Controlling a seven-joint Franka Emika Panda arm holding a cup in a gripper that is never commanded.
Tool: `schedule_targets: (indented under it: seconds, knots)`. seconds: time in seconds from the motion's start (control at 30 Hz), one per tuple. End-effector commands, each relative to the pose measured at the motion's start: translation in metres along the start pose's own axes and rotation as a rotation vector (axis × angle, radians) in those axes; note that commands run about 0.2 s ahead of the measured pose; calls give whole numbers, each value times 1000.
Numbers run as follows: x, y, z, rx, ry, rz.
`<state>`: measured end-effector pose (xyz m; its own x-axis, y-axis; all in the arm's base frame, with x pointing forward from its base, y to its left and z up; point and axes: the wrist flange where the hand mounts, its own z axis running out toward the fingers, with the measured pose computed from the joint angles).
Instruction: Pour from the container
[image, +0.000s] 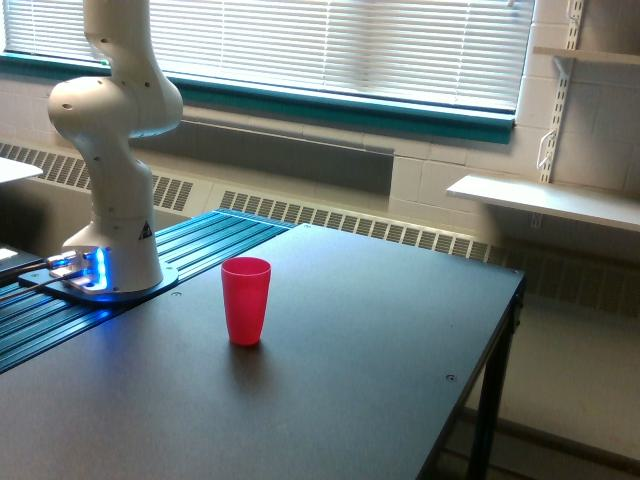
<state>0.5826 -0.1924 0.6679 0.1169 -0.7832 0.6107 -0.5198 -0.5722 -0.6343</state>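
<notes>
Red cup (245, 300), one, upright on one table (400, 340).

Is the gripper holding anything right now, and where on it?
Cannot be told: the gripper is out of frame above. Only the arm's base and lower links show, and the red cup stands alone on the table.

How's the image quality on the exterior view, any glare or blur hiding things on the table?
Exterior view: bright daylight through the blinds washes out the window area; the dark table shows only a soft sheen, no harsh glare. The red cup is slightly soft but readable, with a faint shadow at its foot. Blue light glows at the arm base. The gripper is out of frame.
</notes>
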Motion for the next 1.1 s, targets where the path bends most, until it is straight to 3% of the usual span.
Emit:
schedule_targets:
  seconds: [0.03, 0.17, 0.23, 0.3, 0.4, 0.6, 0.7, 0.83, 1.1]
  knots:
    - [-4, 3, 5, -36, 3, -53]
    - [-9, 10, 10, -79, 4, -60]
    - [-10, 16, 10, -72, -11, -58]
    - [-14, 26, 11, -120, -10, -57]
    - [-24, 40, 8, -157, -10, -89]
    - [-36, 61, -22, -206, 3, -157]
    - [-54, 78, -28, -269, -25, -200]
    - [-80, 86, -43, -315, -46, -267]
    - [-115, 103, -85, -338, -18, -383]
